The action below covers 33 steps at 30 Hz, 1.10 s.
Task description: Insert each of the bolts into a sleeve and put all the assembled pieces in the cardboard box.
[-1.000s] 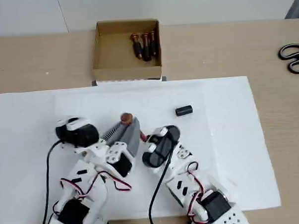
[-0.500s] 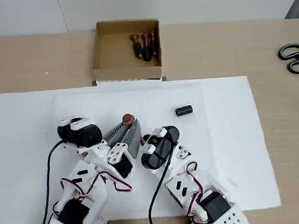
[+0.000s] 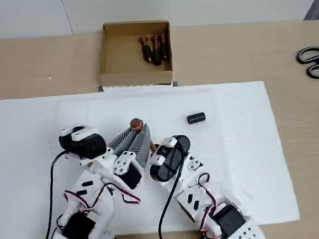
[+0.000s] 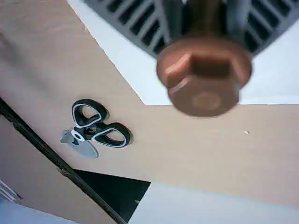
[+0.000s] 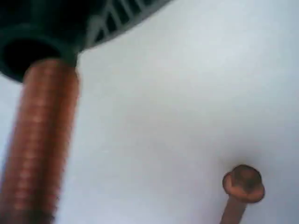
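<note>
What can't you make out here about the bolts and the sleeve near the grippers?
High view: the right arm covers whatever sits beneath it.
Left wrist view: the near bolt hides its own shaft behind its head.
Right wrist view: the sleeve is cut off by the edge, so how deep the threaded bolt sits is unclear; the other bolt has its shaft cut off too.

We see a copper-brown bolt (image 4: 204, 74) between the dark grey, ribbed fingers (image 4: 135, 18) of the left end effector (image 3: 136, 129). Beyond it are a black sleeve (image 3: 196, 118), a white sheet (image 3: 245, 147), a brown cardboard box (image 3: 111, 74), a tan worktop (image 3: 225, 53) and black-handled scissors (image 3: 311, 62).
</note>
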Motion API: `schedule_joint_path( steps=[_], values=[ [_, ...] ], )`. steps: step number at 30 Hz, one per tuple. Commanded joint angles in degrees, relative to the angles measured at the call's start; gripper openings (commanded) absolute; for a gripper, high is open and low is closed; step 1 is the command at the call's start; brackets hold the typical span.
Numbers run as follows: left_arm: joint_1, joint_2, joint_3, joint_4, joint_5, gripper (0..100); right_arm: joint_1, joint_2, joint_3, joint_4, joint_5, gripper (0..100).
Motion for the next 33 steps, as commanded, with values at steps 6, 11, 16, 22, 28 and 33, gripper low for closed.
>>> schedule_joint_path(
  steps=[6,11,16,22,28,33],
  values=[
    [0.00,-0.44,2.15,-1.85,-0.26,1,-0.31,-0.75,-0.18,-0.13,0.09,0.2],
    [0.00,-0.44,3.74,-2.20,-0.18,1,-2.59,-0.75,-0.18,0.22,0.00,0.2],
    [-0.09,-0.44,3.82,-6.24,-0.53,1,-3.74,-0.75,-0.09,0.04,0.00,0.2],
    [-0.09,-0.44,4.79,-5.01,-0.53,1,-3.74,-0.75,-0.53,-0.13,0.09,0.2],
    [-0.09,-0.44,4.53,-2.37,-0.53,1,-1.45,-0.75,-0.70,-0.13,0.09,0.2],
    [-0.09,-0.44,4.70,-2.37,-0.53,1,-1.45,-0.75,-1.67,-0.04,0.00,0.2]
  ],
)
